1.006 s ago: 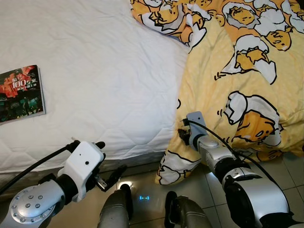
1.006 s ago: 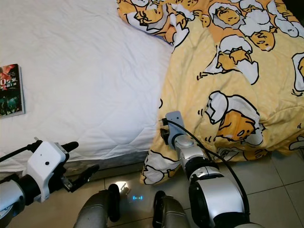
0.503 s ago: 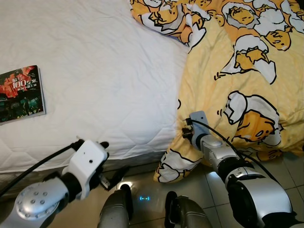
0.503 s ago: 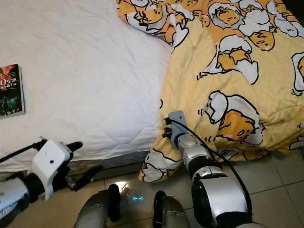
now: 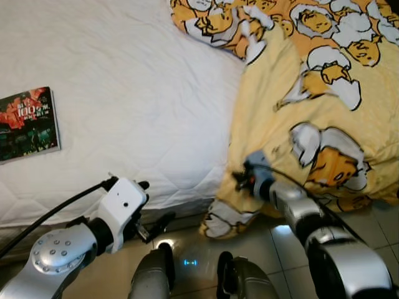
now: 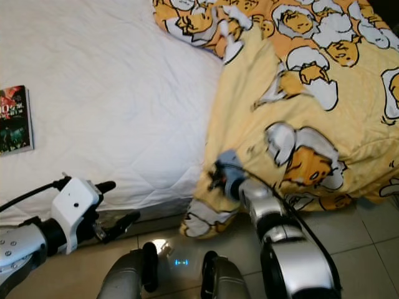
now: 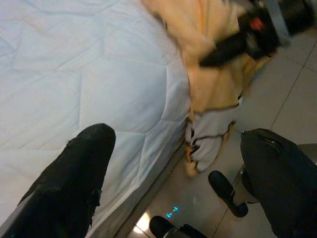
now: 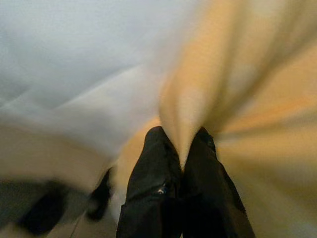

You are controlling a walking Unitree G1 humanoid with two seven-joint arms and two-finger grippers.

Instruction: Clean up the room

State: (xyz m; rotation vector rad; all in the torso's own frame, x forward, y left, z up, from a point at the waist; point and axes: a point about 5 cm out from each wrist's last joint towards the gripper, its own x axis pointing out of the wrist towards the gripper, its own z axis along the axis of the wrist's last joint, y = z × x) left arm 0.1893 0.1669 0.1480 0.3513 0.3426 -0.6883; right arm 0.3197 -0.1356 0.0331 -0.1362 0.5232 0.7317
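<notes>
At the bed's near edge, you have the right gripper (image 8: 181,148) pinched tight on a fold of the yellow duvet (image 5: 312,124), the one printed with cartoon egg-yolk figures. In the right wrist view the two black fingers (image 8: 148,183) press together with the cloth squeezed up between them; that picture is blurred. The duvet covers the right part of the bed, and its lower corner (image 5: 227,221) hangs over the mattress edge down to the tiled floor (image 5: 368,224). The cloth is drawn into long creases that run from the grip up toward the far end of the bed.

Your left gripper (image 5: 156,215) hovers well above the mattress top, over the bed's near edge, with its fingers (image 7: 74,173) spread wide and nothing between them. In the left wrist view you can see the hanging corner and the right gripper beyond them.

The white quilted mattress cover (image 5: 137,99) lies bare on the left part of the bed. A magazine (image 5: 28,124) with a dark red cover lies flat on it near the left side, well apart from both grippers and the duvet.
</notes>
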